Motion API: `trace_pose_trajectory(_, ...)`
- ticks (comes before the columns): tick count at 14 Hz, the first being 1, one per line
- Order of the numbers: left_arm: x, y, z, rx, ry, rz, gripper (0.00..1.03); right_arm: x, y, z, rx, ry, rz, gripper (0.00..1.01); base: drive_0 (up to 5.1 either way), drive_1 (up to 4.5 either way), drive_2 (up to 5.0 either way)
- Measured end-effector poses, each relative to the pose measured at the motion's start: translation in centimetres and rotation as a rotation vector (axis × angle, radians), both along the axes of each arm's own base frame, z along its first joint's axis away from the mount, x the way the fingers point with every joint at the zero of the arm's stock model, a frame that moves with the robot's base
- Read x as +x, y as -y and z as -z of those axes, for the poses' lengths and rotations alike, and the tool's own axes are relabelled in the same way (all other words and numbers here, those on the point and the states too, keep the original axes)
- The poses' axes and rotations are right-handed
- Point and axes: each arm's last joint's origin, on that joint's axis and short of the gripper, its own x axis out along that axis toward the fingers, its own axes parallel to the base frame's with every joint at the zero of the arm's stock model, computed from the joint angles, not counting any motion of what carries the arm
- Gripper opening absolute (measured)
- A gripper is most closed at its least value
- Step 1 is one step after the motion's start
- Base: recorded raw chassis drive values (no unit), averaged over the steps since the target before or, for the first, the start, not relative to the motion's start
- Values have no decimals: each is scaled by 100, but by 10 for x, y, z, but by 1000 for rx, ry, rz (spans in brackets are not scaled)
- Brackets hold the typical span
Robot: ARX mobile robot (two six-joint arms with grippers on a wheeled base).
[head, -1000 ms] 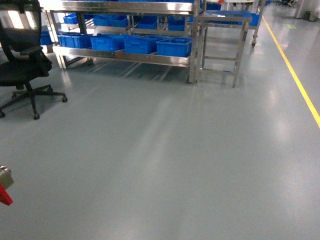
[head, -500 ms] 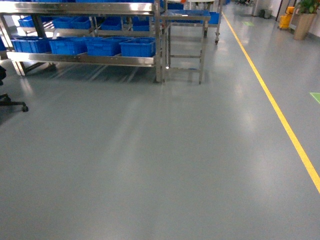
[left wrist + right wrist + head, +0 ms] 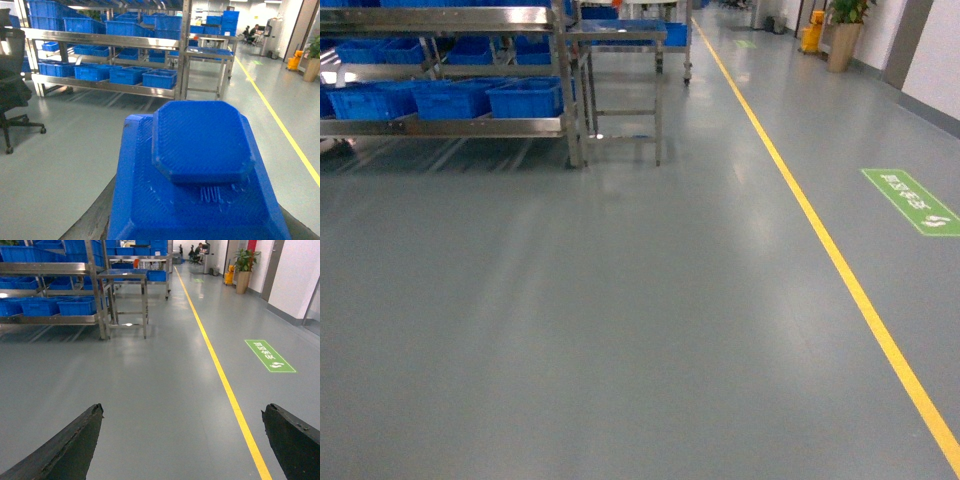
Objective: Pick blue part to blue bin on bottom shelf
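Gripper jaws of the left arm were pinching the blue part (image 3: 200,170), a stepped plastic moulding with a raised octagonal cap over a broader base, which filled the lower half of the left wrist view; only dark slivers of the fingers (image 3: 92,220) showed below its edges. Beyond it, to the left, stood the stainless-steel rack (image 3: 110,42), its bottom shelf (image 3: 105,86) carrying a row of blue bins (image 3: 125,75), well apart from the robot across bare grey floor (image 3: 620,320). A black office chair (image 3: 12,85) sat at the far left. Judged from its ribbed, matte surface and rigid corners, the part looked stiff, light and not fragile, though smooth plastic may slip, so a hold across the broad base flanks appeared sounder than on the cap. Further right, a small steel table (image 3: 620,90) stood just beside the rack, then a yellow floor line (image 3: 820,240) and a green floor marker (image 3: 910,200). On the right arm, the gripper (image 3: 182,440) hung spread wide and empty, its dark fingers (image 3: 65,447) framing the floor.
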Motion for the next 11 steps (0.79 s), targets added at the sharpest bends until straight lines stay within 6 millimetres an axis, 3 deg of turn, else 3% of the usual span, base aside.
trace_pose_trajectory(6, 0, 0, 0, -2, 4, -1, 43, 0, 0, 0, 0, 3, 0, 98, -159, -159, -159)
trace_pose_trajectory(11, 0, 0, 0, -1, 2, -1, 43, 0, 0, 0, 0, 0, 0, 98, -14, 396, -425)
